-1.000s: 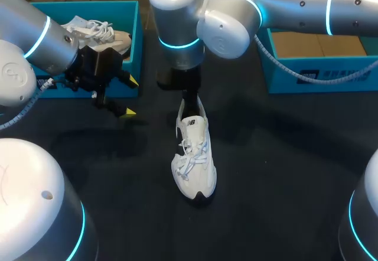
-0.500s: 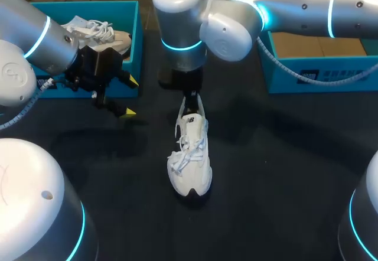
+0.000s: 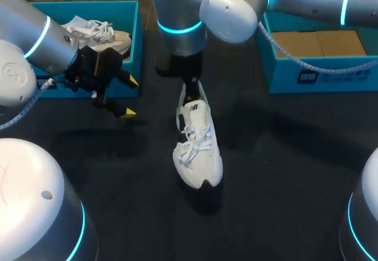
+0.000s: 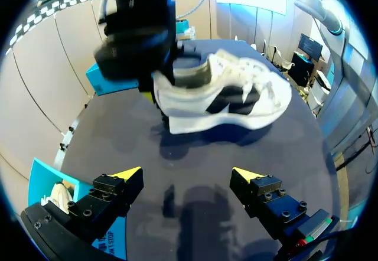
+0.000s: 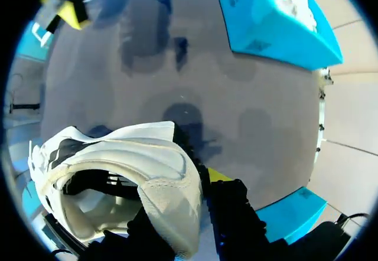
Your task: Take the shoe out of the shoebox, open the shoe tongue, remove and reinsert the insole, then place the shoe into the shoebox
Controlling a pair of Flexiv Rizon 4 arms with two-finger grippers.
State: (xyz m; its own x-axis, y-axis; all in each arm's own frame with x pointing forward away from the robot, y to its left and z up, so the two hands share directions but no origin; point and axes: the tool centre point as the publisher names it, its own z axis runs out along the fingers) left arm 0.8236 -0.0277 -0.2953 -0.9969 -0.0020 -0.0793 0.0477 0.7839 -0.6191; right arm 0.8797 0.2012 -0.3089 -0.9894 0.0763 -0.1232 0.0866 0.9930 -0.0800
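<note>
Centre of head view, shoe [image 3: 198, 149]: I read upper as white cloth with smooth matt panels, woven laces, dark rubbery sole edge. Dark table [image 3: 283, 172]: matt, even finish. Upper left, shoebox [image 3: 134, 42]: teal card, matt. Upper right, second box [image 3: 319, 75]: same teal card, bare brown cardboard inside. Left arm [image 3: 35, 36] and right arm [image 3: 295, 1]: satin silver shells, glossy white joint caps. Left gripper [image 4: 186, 173]: matt black body, yellow plastic-looking tips.

Two white shoes [image 3: 198, 149] [image 3: 97, 32], two blue shoeboxes [image 3: 88, 5] [image 3: 331, 75] and two yellow-tipped end effectors [image 3: 130, 97] [image 3: 190, 91].
</note>
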